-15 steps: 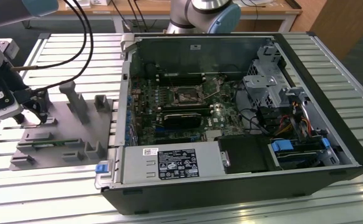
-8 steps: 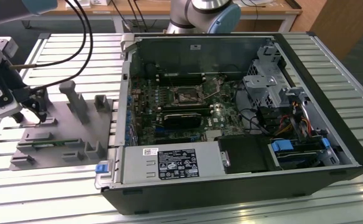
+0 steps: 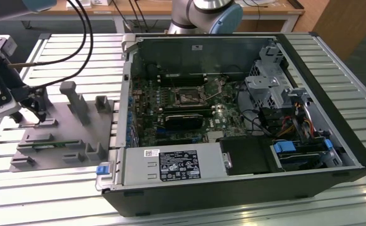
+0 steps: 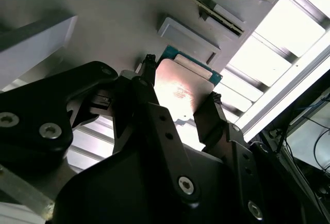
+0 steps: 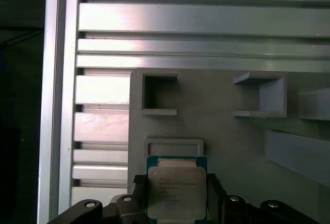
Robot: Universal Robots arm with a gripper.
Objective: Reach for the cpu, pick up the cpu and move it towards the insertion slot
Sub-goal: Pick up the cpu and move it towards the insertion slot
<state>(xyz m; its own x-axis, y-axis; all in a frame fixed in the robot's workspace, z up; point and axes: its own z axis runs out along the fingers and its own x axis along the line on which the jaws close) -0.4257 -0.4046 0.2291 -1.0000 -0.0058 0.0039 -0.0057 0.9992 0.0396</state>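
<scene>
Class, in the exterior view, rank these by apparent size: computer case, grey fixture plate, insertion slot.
Largest: computer case.
Next: grey fixture plate.
Smallest: insertion slot; it sits deeper inside the case, yet is clearly the smallest.

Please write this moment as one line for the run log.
gripper | shut on cpu | at grey fixture plate | insertion slot apart from cpu, not reached
</scene>
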